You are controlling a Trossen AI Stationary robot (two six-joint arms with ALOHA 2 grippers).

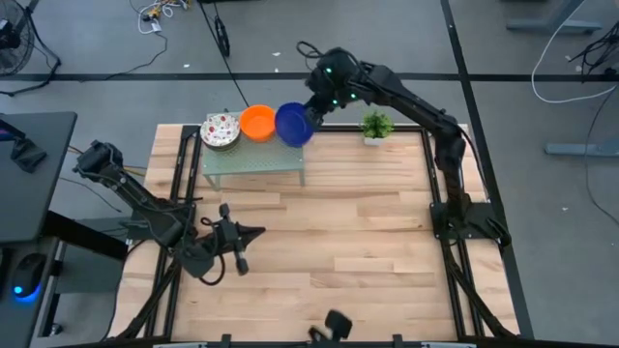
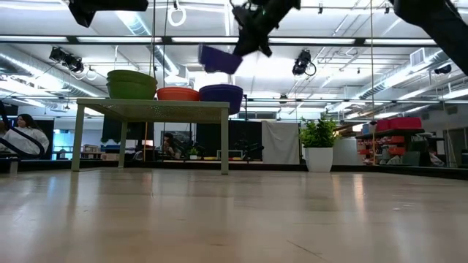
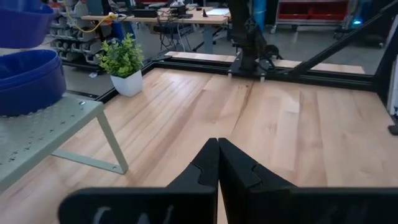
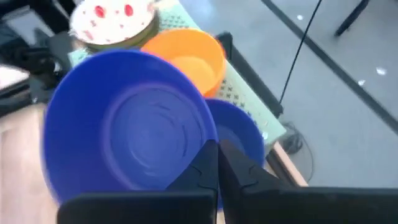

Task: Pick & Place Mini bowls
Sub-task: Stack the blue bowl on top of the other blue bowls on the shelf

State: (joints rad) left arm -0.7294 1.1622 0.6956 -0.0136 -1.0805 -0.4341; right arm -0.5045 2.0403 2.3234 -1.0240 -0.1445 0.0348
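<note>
The right gripper (image 4: 217, 149) pinches the blue bowl (image 4: 130, 124) by its rim; it looks light, stiff and slippery.

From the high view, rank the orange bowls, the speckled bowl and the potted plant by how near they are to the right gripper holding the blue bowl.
Right gripper grips a blue bowl by its rim above the small green stand.
1. Orange bowls: on the stand, toward the left arm's side.
2. Potted plant: on the table, opposite side.
3. Speckled bowl: the stand's far end.
</note>
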